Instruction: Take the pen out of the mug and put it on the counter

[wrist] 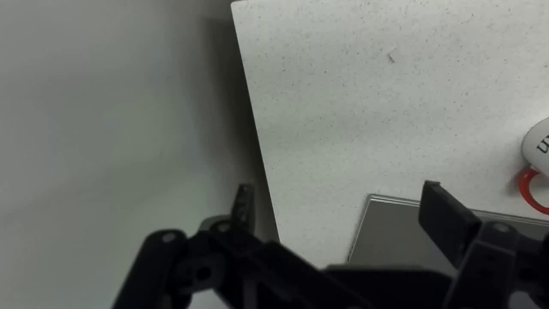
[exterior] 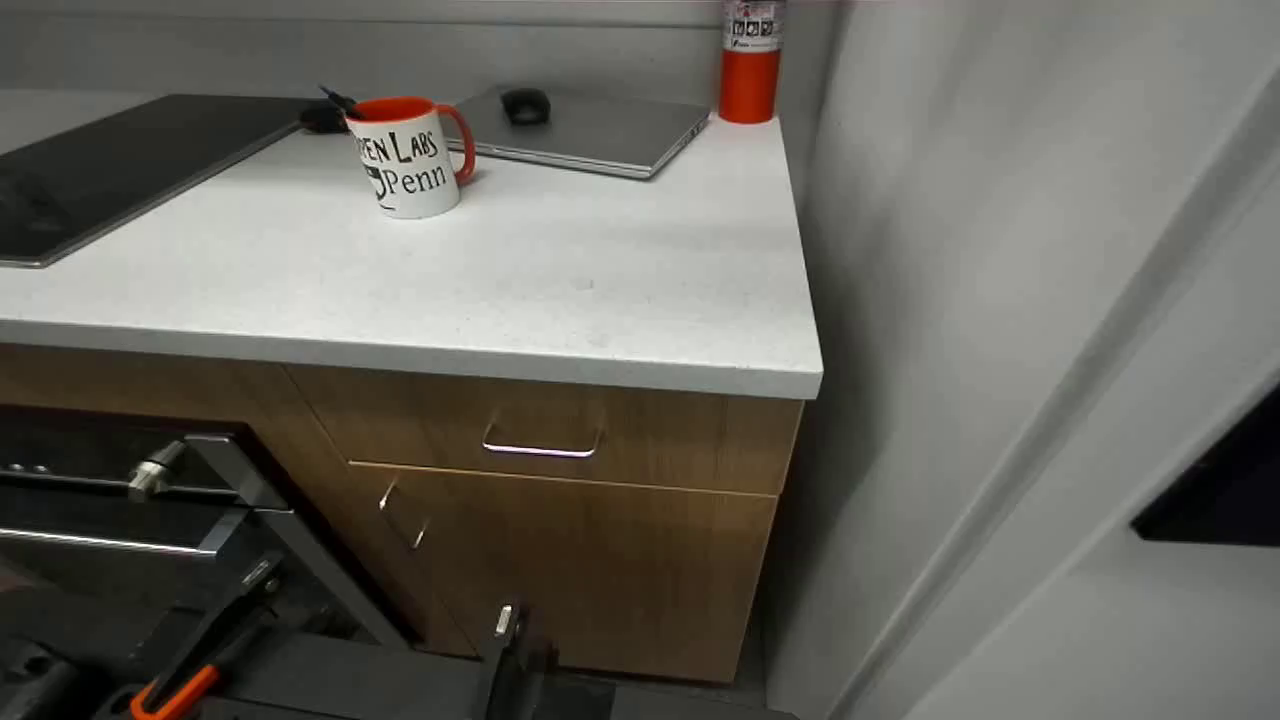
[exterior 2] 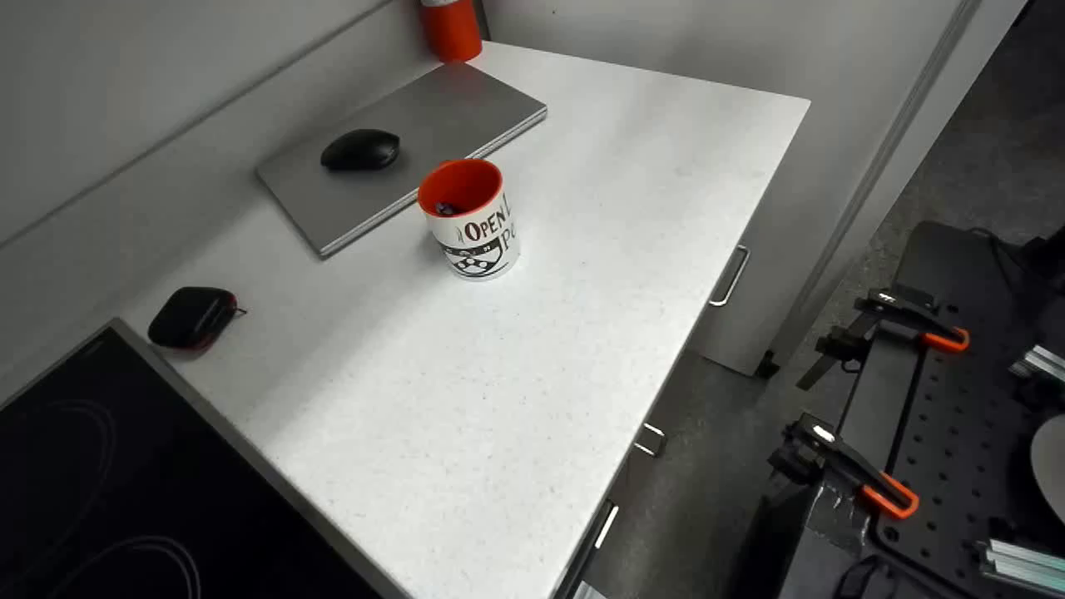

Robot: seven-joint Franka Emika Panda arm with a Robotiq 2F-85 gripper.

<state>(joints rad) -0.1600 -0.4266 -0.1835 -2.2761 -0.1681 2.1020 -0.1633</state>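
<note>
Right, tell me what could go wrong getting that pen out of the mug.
Only a short end of the pen shows above the rim of the mug, so the open gripper might knock the rim and tip the mug. The mug stands close to the laptop, with a mouse on it; a wide approach could bump either. The pen is thin, so it may slip from the grip and roll on the counter.

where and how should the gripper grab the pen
Probably best by the end of the pen that sticks up out of the mug, coming from above, with the open gripper closing across its thin shape. In an exterior view that end leans out on the side away from the red handle, while the rest sits down inside.
</note>
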